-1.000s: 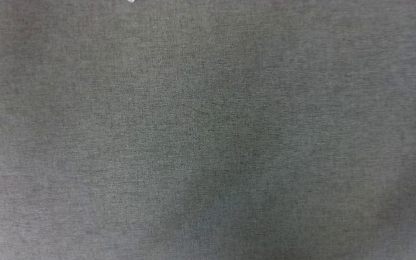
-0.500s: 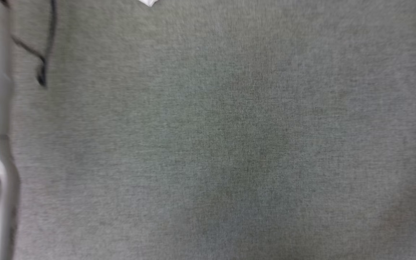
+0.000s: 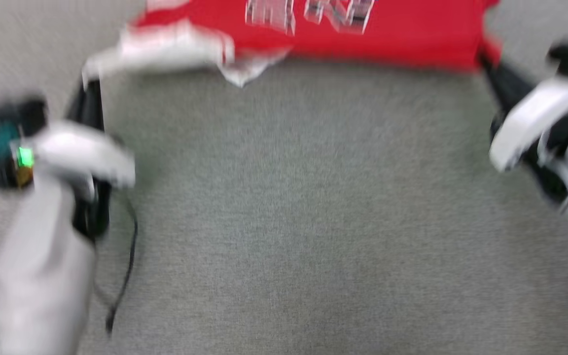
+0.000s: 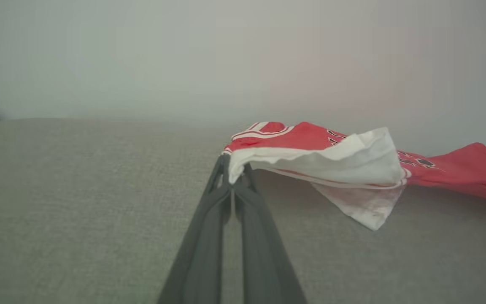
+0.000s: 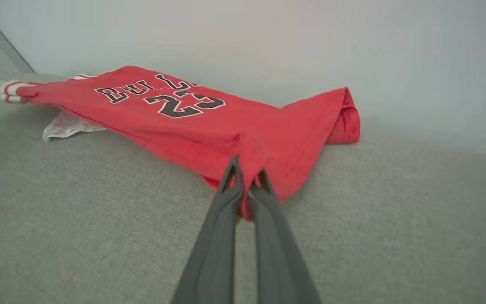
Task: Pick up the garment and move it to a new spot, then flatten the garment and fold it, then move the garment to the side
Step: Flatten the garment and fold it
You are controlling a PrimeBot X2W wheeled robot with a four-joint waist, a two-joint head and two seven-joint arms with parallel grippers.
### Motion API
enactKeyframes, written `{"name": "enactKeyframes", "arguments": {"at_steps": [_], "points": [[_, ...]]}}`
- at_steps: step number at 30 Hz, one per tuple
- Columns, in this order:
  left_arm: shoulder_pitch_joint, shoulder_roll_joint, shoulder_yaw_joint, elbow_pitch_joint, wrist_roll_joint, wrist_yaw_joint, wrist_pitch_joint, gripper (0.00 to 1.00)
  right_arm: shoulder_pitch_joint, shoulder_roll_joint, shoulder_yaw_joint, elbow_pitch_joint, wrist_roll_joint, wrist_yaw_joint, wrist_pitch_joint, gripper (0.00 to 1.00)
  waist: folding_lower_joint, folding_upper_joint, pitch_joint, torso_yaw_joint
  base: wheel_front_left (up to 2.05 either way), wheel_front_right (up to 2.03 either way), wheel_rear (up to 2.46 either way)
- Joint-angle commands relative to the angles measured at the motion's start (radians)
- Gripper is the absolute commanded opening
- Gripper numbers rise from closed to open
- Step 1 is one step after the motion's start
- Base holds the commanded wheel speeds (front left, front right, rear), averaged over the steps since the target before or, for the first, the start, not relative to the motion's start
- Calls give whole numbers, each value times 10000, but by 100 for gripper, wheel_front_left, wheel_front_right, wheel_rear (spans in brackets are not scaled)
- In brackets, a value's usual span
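Observation:
The garment (image 3: 402, 37), red with white sleeves and black lettering, stretches across the far part of the grey surface in the blurred head view. My left gripper (image 3: 89, 85) is shut on the edge of its white sleeve (image 4: 352, 158), as the left wrist view shows at my gripper (image 4: 234, 168). The sleeve hangs lifted and a white flap droops under it. My right gripper (image 3: 485, 60) is shut on the red hem. In the right wrist view my gripper (image 5: 248, 169) pinches the garment (image 5: 192, 122), which sags between the two holds with the "23" facing up.
A grey woven surface (image 3: 289, 222) spreads out on the near side of the garment. A pale wall (image 4: 226, 55) rises behind it. A thin black cable (image 3: 127, 266) hangs by my left forearm.
The head camera has moved: earlier it showed bare grey surface with a white scrap at the top, then a pale arm at the left; now the garment and both arms are in view.

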Motion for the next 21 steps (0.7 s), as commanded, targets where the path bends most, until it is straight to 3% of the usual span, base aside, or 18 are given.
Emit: {"name": "enactKeyframes", "arguments": {"at_steps": [1,12,21], "points": [[909,19,87,-345,-105,168,-64,0,620,-107,85,-143,108,-7,-119,0,1,0,-1239,-99,0,0,0],[6716,342,560,-4310,-825,1820,1105,0,4355,-578,-157,-1138,421,-9,-85,0,1,0,-3140,-149,0,0,0],[9745,921,575,-7778,-844,3254,2722,0,7326,-646,-1646,-2315,-59,-10,288,0,1,0,-4226,104,0,0,0]]}}
